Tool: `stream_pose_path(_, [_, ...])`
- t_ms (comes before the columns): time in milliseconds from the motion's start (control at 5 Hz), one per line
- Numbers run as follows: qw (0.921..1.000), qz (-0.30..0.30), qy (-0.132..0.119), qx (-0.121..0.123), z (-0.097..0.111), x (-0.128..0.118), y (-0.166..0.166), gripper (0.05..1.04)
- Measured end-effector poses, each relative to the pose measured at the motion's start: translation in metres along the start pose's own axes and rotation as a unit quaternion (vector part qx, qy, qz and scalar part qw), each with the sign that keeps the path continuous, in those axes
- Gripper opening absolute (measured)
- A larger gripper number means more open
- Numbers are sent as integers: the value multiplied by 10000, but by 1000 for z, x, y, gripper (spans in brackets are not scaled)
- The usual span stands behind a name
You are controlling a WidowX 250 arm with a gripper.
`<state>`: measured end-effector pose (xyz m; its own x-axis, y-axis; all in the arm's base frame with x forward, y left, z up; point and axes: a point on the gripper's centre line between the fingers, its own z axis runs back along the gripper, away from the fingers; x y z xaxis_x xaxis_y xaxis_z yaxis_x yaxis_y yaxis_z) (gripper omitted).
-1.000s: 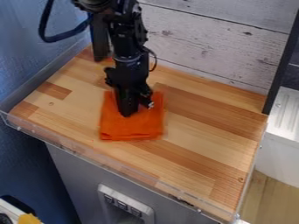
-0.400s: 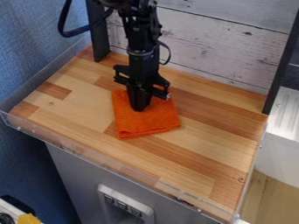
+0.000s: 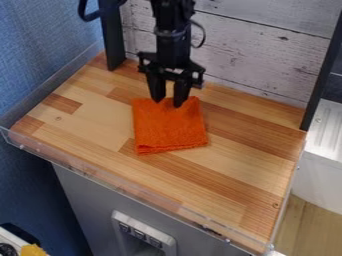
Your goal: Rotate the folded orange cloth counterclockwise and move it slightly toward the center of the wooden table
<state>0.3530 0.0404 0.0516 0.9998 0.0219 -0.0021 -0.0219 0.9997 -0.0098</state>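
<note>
My black gripper (image 3: 168, 103) hangs over the back edge of an orange cloth (image 3: 170, 127), its two fingers spread apart with a gap between them. The cloth is folded into a rough square and lies flat on the wooden tabletop, near the middle. Its layered folds show along the front edge. Both fingertips are right at the cloth's far edge; whether they touch it I cannot tell. Nothing is held between them.
A clear raised rim (image 3: 120, 186) runs along the front of the wooden table (image 3: 227, 170). Behind stands a whitewashed plank wall (image 3: 254, 55), with a dark post (image 3: 112, 40) at the back left and another dark bar at the right.
The gripper has moved up and to the right, and its fingers have opened. The cloth has shifted to the right and turned a little, and more of its surface is uncovered.
</note>
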Motion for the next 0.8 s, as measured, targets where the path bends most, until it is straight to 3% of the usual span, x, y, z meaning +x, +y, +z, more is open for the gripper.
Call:
stream_pose_path(200, [10000, 15, 1, -8, 11, 15, -9, 991])
stream_pose_path(600, [10000, 36, -65, 6, 32, 27, -26, 997])
stream_pose_path(800, [10000, 41, -3, 34, 32, 25, -30, 997])
